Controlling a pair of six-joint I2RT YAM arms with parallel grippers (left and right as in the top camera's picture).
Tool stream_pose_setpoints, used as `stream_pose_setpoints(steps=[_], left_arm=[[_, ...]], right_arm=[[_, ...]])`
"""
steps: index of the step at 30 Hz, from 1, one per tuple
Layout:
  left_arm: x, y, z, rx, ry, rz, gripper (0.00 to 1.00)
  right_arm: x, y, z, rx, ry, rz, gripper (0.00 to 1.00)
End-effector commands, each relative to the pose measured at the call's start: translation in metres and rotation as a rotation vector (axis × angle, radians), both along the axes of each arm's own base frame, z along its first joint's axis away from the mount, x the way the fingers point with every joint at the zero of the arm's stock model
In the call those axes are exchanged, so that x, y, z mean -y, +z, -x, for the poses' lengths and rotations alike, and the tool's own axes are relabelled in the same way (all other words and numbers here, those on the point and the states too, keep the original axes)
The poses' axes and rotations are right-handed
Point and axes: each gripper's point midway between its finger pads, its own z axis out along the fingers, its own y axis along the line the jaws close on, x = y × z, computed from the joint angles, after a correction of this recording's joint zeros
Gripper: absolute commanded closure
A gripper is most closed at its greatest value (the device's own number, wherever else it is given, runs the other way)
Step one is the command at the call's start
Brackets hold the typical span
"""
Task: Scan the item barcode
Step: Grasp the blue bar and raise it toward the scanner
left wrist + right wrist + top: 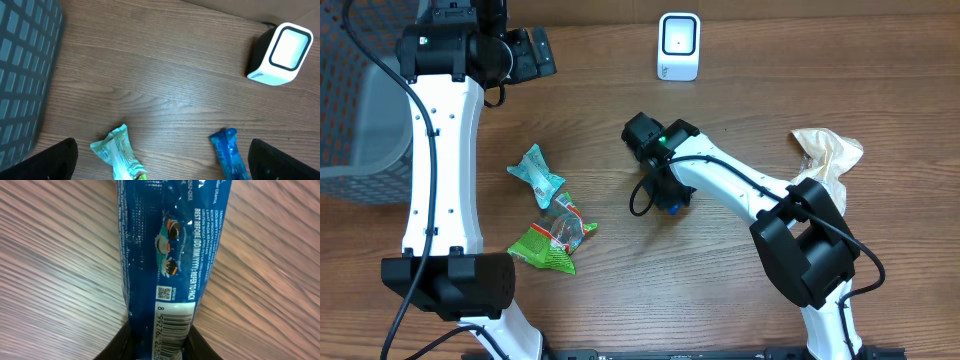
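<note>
Wooden table point(740, 300) fills the overhead view; a grey mesh basket point(360, 120) sits at 9 o'clock, and what is in it cannot be told; a crumpled tan bag point(830, 152) lies at 3 o'clock, its contents hidden. A white scanner point(679, 46) stands at 12 o'clock, its window facing up. A teal packet point(537, 175) and a green packet point(548, 242) lie near each other toward 8 o'clock. The right arm reaches from its base at 5 o'clock to the table's middle, wrist turned down; the right gripper point(160, 350) is clenched on the barcode end of a blue packet point(165, 255), which is held just above the wood, well apart from the scanner. The left arm runs from 7 o'clock up to 11 o'clock; the left gripper point(525, 55) is released, fingers spread wide, holding nothing.
</note>
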Motion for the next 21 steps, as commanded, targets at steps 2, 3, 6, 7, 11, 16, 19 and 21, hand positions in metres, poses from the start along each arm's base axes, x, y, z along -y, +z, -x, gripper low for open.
stream_pose_setpoints(steps=[2, 3, 6, 7, 11, 16, 19, 21], left_arm=[[0.004, 0.004, -0.004, 0.014, 0.000, 0.014, 0.00], [0.004, 0.004, -0.004, 0.014, 0.000, 0.014, 0.00], [0.004, 0.004, -0.004, 0.014, 0.000, 0.014, 0.00], [0.004, 0.004, -0.004, 0.014, 0.000, 0.014, 0.00], [0.004, 0.004, -0.004, 0.014, 0.000, 0.014, 0.00], [0.004, 0.004, -0.004, 0.013, 0.000, 0.014, 0.00], [0.004, 0.004, -0.004, 0.013, 0.000, 0.014, 0.00], [0.004, 0.004, -0.004, 0.013, 0.000, 0.014, 0.00]], right_arm=[[0.000, 0.015, -0.002, 0.027, 0.026, 0.005, 0.74], [-0.004, 0.014, 0.003, -0.004, 0.027, -0.022, 0.63], [-0.009, 0.021, 0.010, -0.058, -0.004, -0.069, 0.58], [-0.010, 0.026, 0.009, -0.063, -0.019, -0.081, 0.58], [-0.019, 0.058, -0.003, -0.065, -0.054, -0.158, 0.57], [-0.021, 0.108, -0.037, 0.024, -0.183, -0.255, 0.47], [-0.022, 0.116, -0.053, 0.065, -0.213, -0.303, 0.44], [-0.024, 0.116, -0.060, 0.079, -0.219, -0.327, 0.45]])
